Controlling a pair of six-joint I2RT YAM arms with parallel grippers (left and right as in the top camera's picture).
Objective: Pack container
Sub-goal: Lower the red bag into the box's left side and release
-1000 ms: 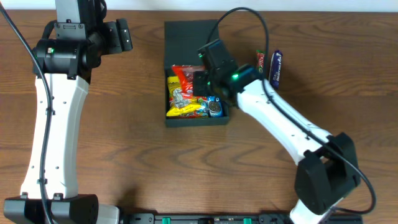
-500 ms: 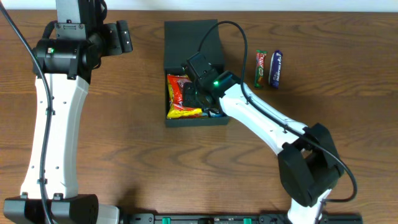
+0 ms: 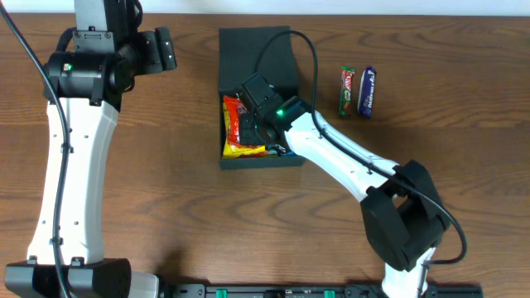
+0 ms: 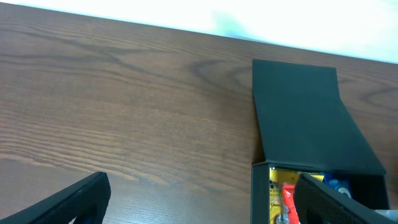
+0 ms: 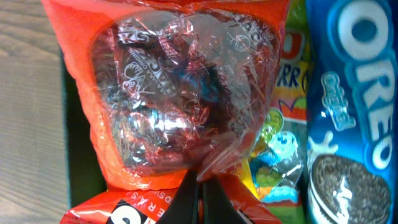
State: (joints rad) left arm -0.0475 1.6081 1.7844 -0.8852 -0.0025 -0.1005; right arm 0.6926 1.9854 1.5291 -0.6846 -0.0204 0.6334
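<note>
The dark container (image 3: 257, 54) lies on the table with its flap lid open toward the back; it also shows in the left wrist view (image 4: 305, 112). Inside are an orange packet with a clear window (image 5: 180, 93), a blue Oreo pack (image 5: 354, 112) and a yellow-green packet (image 5: 280, 143). My right gripper (image 3: 255, 122) is down inside the box over its left half. Its fingers (image 5: 200, 186) are shut on the lower edge of the orange packet. My left gripper (image 3: 161, 50) is open and empty, left of the box and above the table (image 4: 205, 205).
Two candy bars lie on the wood right of the box: a red-green one (image 3: 347, 89) and a dark blue one (image 3: 367, 89). The right arm's cable arcs over the box lid. The left arm stands along the table's left side.
My right gripper has moved left across the box, from its right side to over its left half, and now covers the Oreo pack in the overhead view. The left arm has not moved.
</note>
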